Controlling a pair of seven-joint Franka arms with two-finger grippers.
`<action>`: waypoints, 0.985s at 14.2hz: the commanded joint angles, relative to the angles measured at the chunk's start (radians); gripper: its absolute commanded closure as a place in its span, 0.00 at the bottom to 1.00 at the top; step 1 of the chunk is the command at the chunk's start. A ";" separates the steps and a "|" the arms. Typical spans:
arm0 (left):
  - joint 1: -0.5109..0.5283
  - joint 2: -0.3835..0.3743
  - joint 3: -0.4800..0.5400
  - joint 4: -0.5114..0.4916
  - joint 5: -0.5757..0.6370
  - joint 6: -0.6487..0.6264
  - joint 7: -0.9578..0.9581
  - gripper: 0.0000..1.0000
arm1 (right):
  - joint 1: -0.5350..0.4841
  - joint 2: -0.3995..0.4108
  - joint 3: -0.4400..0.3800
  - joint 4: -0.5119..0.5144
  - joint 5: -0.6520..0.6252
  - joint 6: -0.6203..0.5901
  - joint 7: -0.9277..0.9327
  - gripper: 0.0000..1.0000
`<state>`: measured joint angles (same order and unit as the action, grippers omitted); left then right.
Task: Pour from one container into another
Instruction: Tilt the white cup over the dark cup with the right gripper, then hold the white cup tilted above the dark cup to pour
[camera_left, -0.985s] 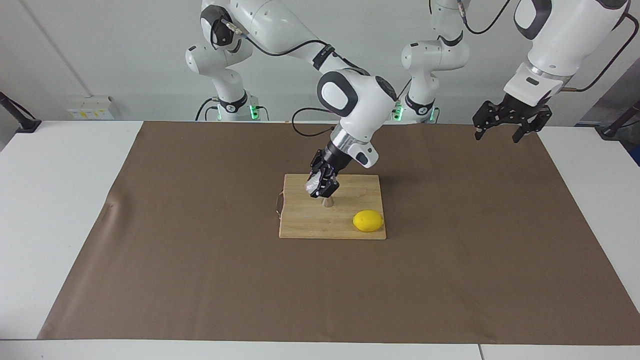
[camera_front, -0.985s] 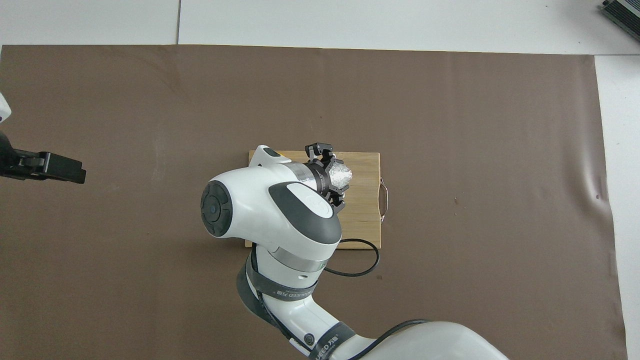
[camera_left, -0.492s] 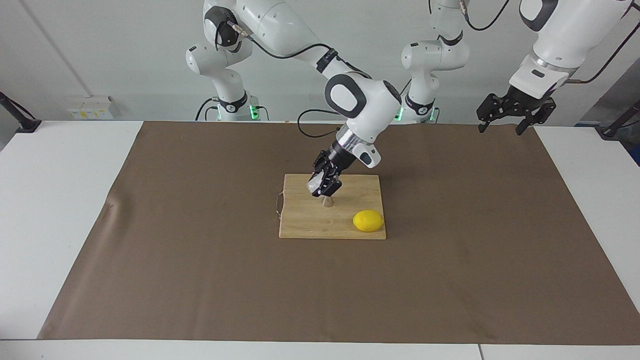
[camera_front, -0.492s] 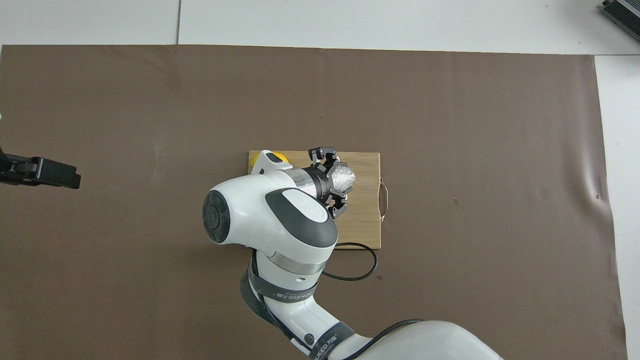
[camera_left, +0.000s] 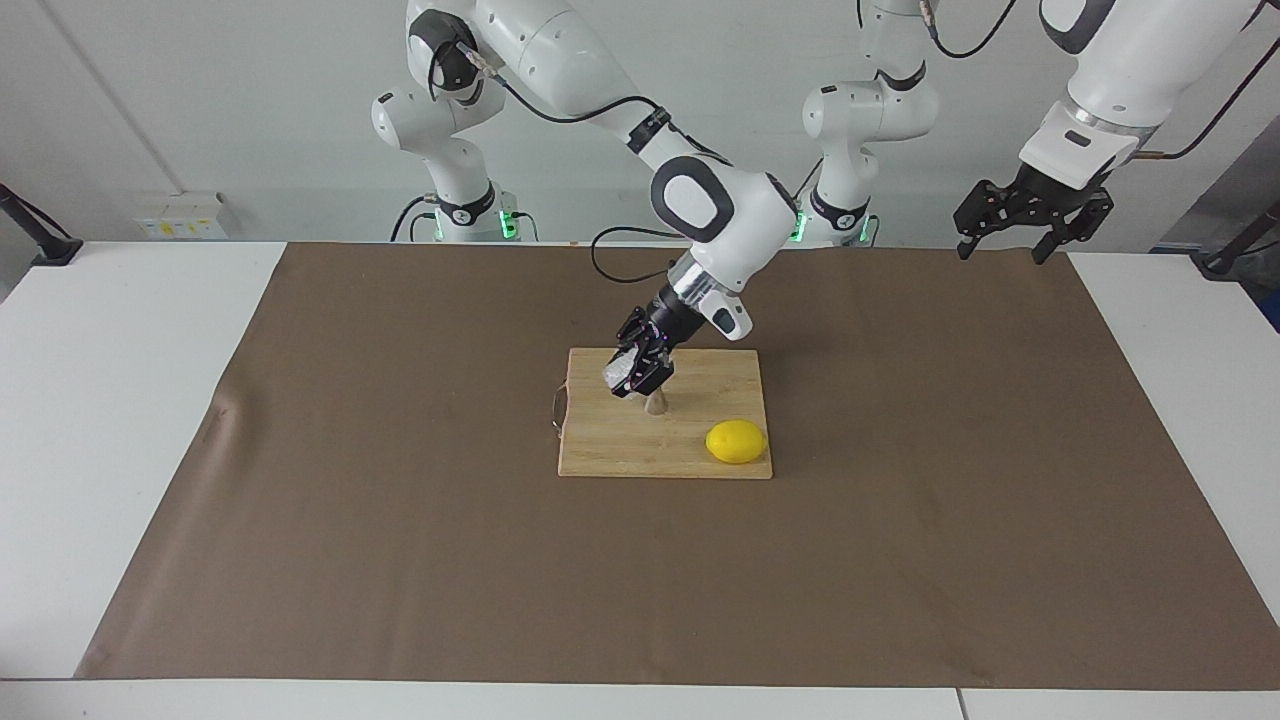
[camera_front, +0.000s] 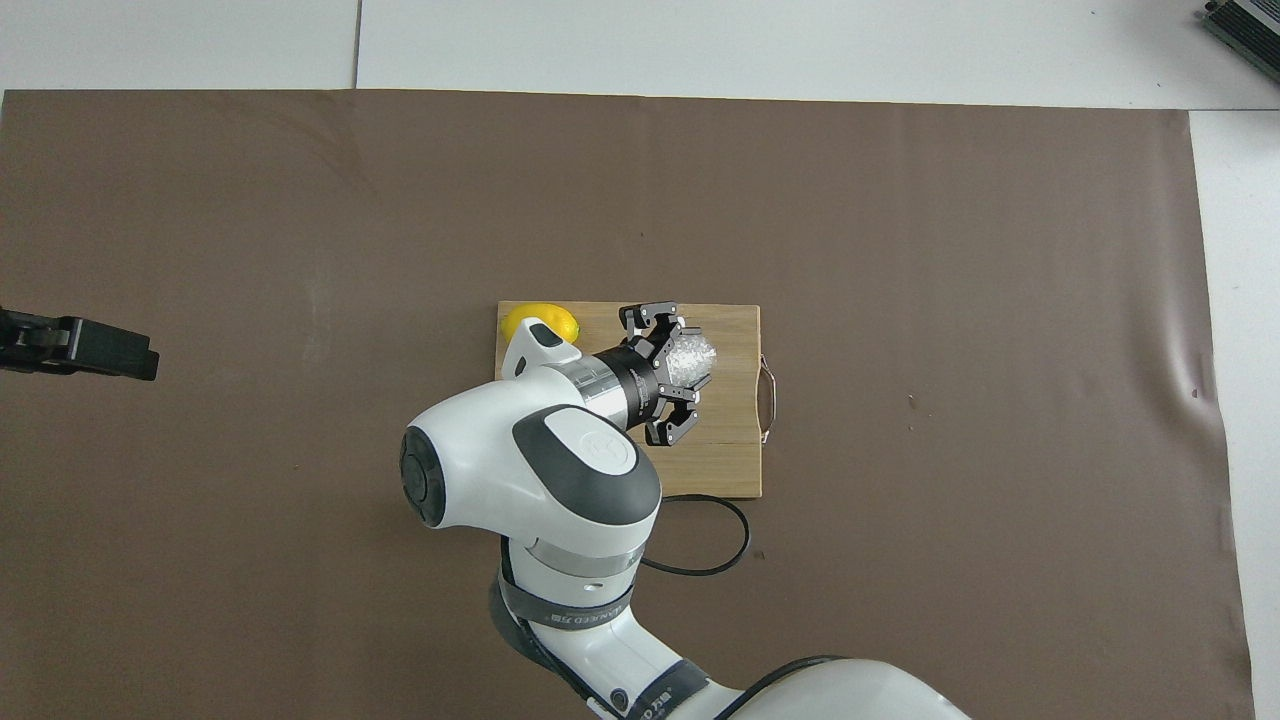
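The cut-glass cup is gripped in the right claw, whose fingers are closed on its sides, and is held tipped over the steel jigger, its mouth turned down toward the left arm's end of the worktop. The jigger is seen standing near the middle of the wooden cutting board; only its lower cone shows under the claw.

For a clean pour, the cup's lip is best kept directly above the jigger's narrow mouth and tilted slowly, since the target is slim and could be tipped if struck.

On the facing view's clock face, the lemon lies at about 4 o'clock from the jigger, on the board. The left claw, fingers spread and empty, waits raised over the brown mat's edge.
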<state>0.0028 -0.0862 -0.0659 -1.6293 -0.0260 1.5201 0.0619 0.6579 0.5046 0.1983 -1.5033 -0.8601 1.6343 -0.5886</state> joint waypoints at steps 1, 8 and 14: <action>-0.010 -0.004 0.017 0.005 0.003 -0.017 0.010 0.00 | 0.032 -0.075 0.004 -0.127 -0.080 0.002 0.076 0.89; 0.008 0.002 0.005 0.006 0.006 -0.014 0.022 0.00 | 0.032 -0.100 0.004 -0.186 -0.172 0.031 0.118 0.89; 0.006 -0.006 0.011 0.005 0.012 -0.023 0.026 0.00 | 0.032 -0.101 0.004 -0.196 -0.218 0.038 0.141 0.89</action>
<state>0.0060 -0.0855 -0.0598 -1.6296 -0.0260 1.5186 0.0681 0.7004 0.4327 0.1966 -1.6542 -1.0364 1.6479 -0.4748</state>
